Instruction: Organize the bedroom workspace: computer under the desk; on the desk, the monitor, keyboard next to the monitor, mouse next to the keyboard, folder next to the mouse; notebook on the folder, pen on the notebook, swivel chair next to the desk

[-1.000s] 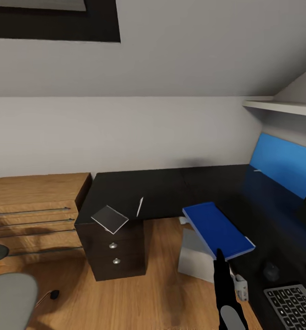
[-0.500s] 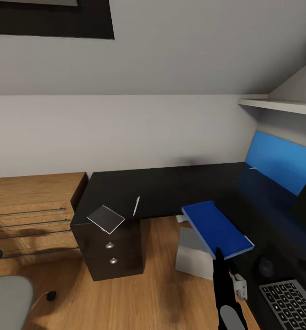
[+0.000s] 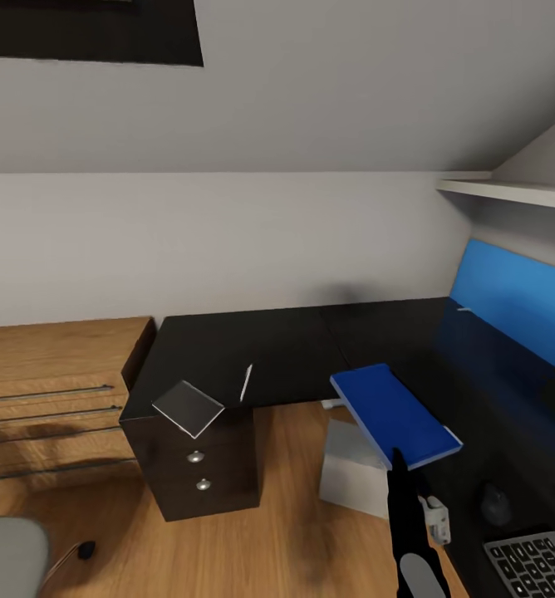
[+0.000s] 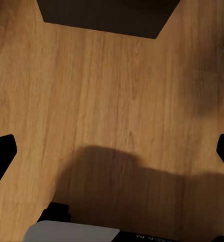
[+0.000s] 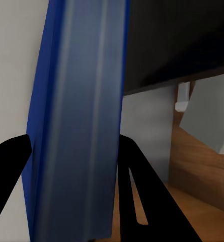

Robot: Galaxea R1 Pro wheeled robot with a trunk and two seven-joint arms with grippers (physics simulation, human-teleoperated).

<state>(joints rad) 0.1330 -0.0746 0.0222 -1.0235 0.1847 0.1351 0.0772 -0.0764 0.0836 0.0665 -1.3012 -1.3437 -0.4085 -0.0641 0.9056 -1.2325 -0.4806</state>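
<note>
Folder (image 3: pixel 396 414) in blue is clamped by its near edge between the fingers of the right gripper (image 3: pixel 399 462), held out level over the gap between the desk (image 3: pixel 252 349) and the pale computer (image 3: pixel 356 469) on the floor. In the right wrist view the black fingers (image 5: pixel 142 201) press on both faces of the cover. The notebook (image 3: pixel 188 408) lies at the desk's left corner above the drawers, overhanging the edge a little, with what looks like the pen (image 3: pixel 246 383) just beside it, though it is too thin to be sure. The keyboard (image 3: pixel 537 566) and mouse (image 3: pixel 495 501) sit far to the right.

To place it well, carry the folder across level, lower it flat onto the desk next to the mouse, and avoid sweeping the pen off. The left gripper (image 4: pixel 112 151) hangs over bare floor with fingers wide apart and holding nothing.
</note>
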